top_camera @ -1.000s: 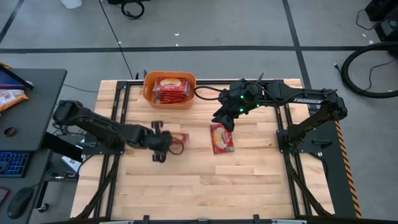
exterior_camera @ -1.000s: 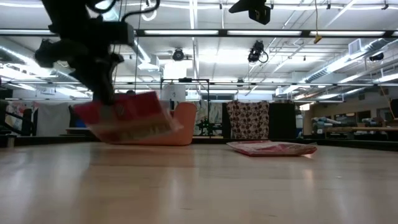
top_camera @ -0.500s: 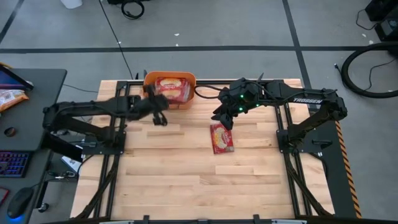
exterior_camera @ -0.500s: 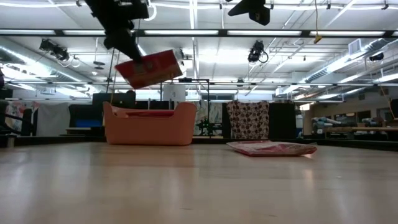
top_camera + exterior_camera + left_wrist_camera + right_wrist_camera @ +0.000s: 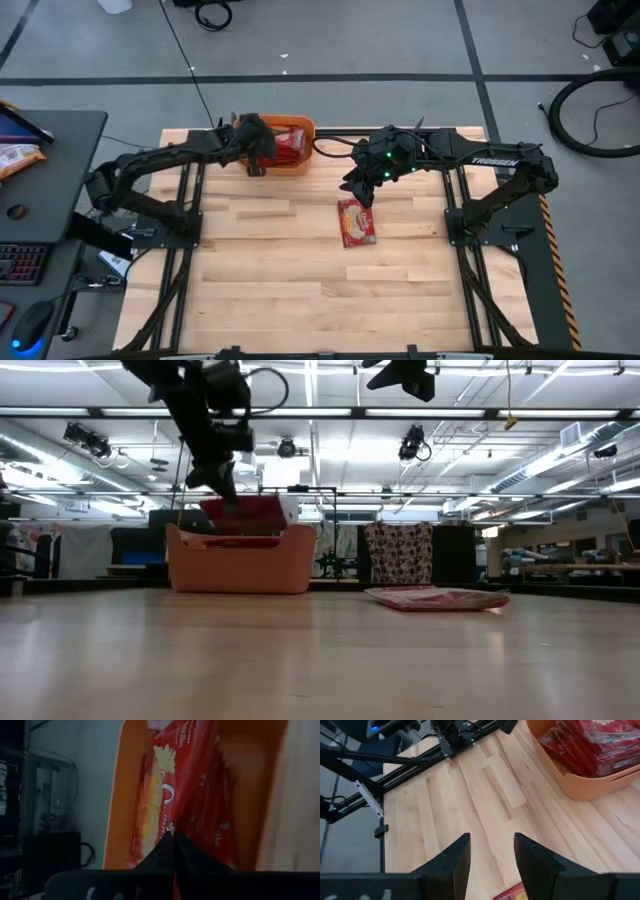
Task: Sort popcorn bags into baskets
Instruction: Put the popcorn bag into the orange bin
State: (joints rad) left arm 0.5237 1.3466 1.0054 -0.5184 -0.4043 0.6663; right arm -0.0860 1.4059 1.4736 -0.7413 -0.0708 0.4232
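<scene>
My left gripper (image 5: 258,152) hangs over the left part of the orange basket (image 5: 300,168), shut on a red popcorn bag (image 5: 248,515). In the low view the bag's lower edge dips to the rim of the basket (image 5: 240,568). Several red bags (image 5: 590,745) lie stacked inside the basket (image 5: 600,785). One more red popcorn bag (image 5: 356,221) lies flat on the table near its middle; in the low view this bag (image 5: 435,598) shows to the right of the basket. My right gripper (image 5: 362,190) hovers open just beyond it, fingers spread in the right wrist view (image 5: 492,851). My left gripper (image 5: 174,837) pinches the red bag between its two shut fingers at one edge (image 5: 172,826). The fingers come from above, slanting down toward the basket. The bag hangs below the fingers (image 5: 222,485), roughly level, with its lower side at the basket's rim.
Black frame rails (image 5: 190,190) run along both sides of the wooden table (image 5: 300,280). A black cable (image 5: 330,150) loops from the right arm toward the right side of the basket. The near half of the table holds no objects. A desk with a keyboard (image 5: 20,262) stands off the left edge.
My left gripper, shut on the red bag, has risen from the table's middle left and swung toward the far edge, and now lowers it over the basket. The bag went from near the tabletop to high up, then down to the basket's rim.
</scene>
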